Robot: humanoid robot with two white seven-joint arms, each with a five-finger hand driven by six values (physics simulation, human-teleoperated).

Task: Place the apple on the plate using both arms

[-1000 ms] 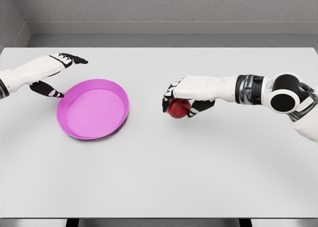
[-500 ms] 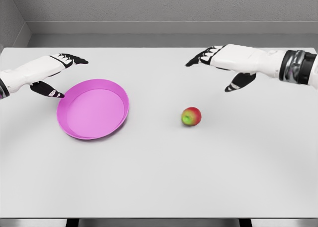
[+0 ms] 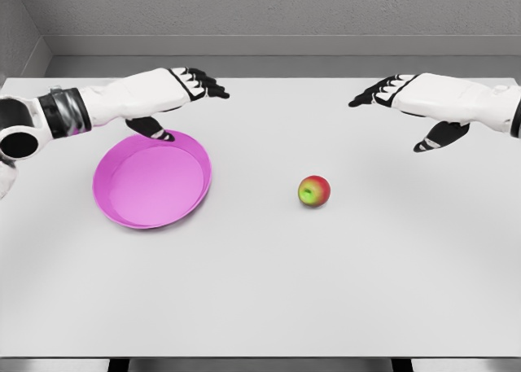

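While I monitor the head view, the only view supplied, I read the task as not yet completed. The apple (image 3: 313, 190) lies on the white bench (image 3: 269, 282), right of centre and well apart from the pink plate (image 3: 152, 179), which sits at the left. Nothing rests in the plate.

Left side: the left robot hand (image 3: 175, 91) reaches in from the left edge and hovers above the far rim of the plate. Its fingers are extended and relaxed, pointing toward the middle of the bench, and they hold nothing. The thumb hangs down near the rim; I cannot tell whether it touches.

Right side: the right robot hand (image 3: 415, 99) reaches in from the right edge, above and behind the apple and clear of it. Its fingers are spread and hold nothing.

Status, as my judgement: the first part of the transfer is done, the right hand having set the apple down near mid-bench. Remaining steps are to bring the left robot hand to the apple, close on it, carry it leftward, and set it inside the plate.
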